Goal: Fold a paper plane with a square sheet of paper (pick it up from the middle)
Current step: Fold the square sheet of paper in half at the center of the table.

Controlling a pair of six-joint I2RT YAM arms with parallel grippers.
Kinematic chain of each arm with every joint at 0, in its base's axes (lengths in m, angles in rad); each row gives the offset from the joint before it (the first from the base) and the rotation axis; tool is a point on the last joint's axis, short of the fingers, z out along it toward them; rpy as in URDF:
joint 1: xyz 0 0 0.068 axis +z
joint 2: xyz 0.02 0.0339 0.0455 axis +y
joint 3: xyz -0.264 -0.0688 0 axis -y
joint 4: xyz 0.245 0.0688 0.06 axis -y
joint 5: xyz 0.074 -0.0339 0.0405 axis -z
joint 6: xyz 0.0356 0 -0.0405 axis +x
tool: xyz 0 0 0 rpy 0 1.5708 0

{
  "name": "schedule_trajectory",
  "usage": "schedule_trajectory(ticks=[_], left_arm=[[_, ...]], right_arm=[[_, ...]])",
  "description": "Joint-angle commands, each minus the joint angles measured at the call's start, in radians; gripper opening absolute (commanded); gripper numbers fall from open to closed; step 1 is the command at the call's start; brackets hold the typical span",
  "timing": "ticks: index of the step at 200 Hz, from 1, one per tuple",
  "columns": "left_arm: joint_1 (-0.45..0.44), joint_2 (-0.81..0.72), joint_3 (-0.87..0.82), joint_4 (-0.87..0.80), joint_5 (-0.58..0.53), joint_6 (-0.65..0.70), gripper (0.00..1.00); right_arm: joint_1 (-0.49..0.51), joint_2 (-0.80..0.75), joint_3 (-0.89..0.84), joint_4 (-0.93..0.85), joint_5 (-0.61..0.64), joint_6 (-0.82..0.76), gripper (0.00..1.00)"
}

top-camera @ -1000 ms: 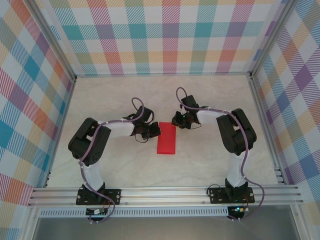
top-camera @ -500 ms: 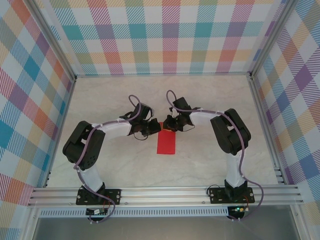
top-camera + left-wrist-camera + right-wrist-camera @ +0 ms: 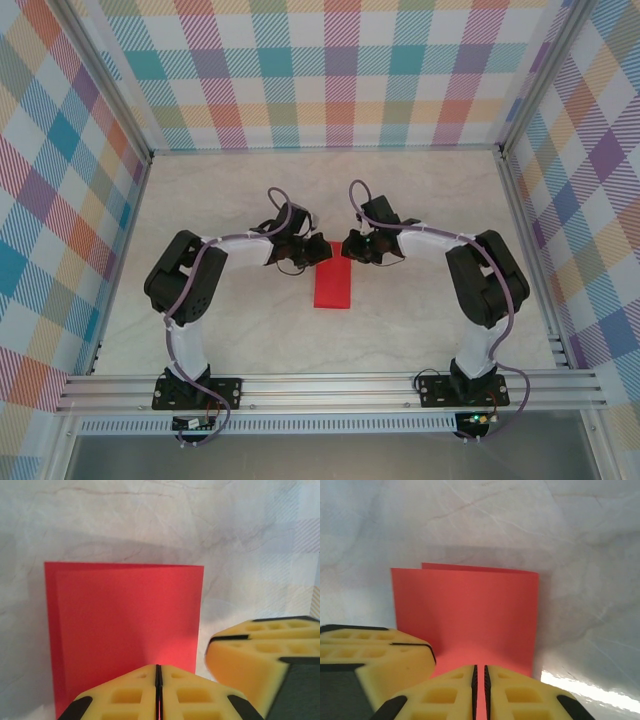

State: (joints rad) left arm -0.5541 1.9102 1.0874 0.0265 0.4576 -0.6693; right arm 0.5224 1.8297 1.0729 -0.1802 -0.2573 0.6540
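Both grippers are at the far end of the red paper (image 3: 333, 288), one on each side, much as they were a second ago. The paper itself lies where it lay, a narrow folded strip in the middle of the pale marbled table (image 3: 430, 200), its long sides running away from the arm bases.

On the left, the left gripper (image 3: 316, 252) reaches in and sits over the far left corner of the strip, hiding it from above. Its wrist camera shows the yellow fingers (image 3: 125, 700) pressed together with only a hairline seam between them. A thread of red shows in that seam, but I cannot tell whether paper is pinched there or merely lies beneath. Ahead of those fingers the paper spreads flat in two layers, the under one showing as a thin margin along the left and far edges. Just to their right stands a yellow finger of the other gripper.

On the right, the right gripper (image 3: 351, 247) comes in over the far right corner, nearly meeting its partner. Its fingers (image 3: 520, 700) are as good as closed too, with only a narrow gap between them, red paper showing through, and they sit over the paper. Again I cannot tell if they grip it. From that camera the second layer shows as a strip along the far edge.
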Motion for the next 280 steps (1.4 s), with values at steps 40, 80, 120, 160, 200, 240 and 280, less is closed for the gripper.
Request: schedule_trajectory(ticks=[40, 80, 120, 160, 200, 240, 280], left_arm=[[-0.007, 0.056, 0.065, -0.004, 0.007, -0.006, 0.1], [-0.005, 0.039, 0.062, -0.036, -0.044, -0.001, 0.09], [0.006, 0.0, 0.039, -0.044, -0.068, -0.004, 0.09], [0.011, 0.021, 0.051, -0.031, -0.054, -0.006, 0.09], [0.009, 0.063, 0.079, 0.013, 0.012, -0.019, 0.07], [-0.004, 0.099, 0.118, 0.023, 0.05, -0.011, 0.07], [-0.007, 0.141, 0.151, 0.018, 0.058, -0.009, 0.07]], right_arm=[[-0.002, 0.094, -0.004, 0.035, -0.024, 0.026, 0.13], [0.0, 0.124, -0.011, 0.073, -0.083, 0.0, 0.12], [0.02, 0.141, 0.0, 0.081, -0.158, -0.071, 0.12], [0.024, 0.094, -0.014, 0.097, -0.172, -0.09, 0.13], [0.023, -0.017, -0.077, 0.1, -0.102, -0.053, 0.13], [0.023, -0.039, -0.138, 0.128, -0.079, 0.0, 0.13], [0.024, 0.004, -0.139, 0.154, -0.12, 0.028, 0.13]])
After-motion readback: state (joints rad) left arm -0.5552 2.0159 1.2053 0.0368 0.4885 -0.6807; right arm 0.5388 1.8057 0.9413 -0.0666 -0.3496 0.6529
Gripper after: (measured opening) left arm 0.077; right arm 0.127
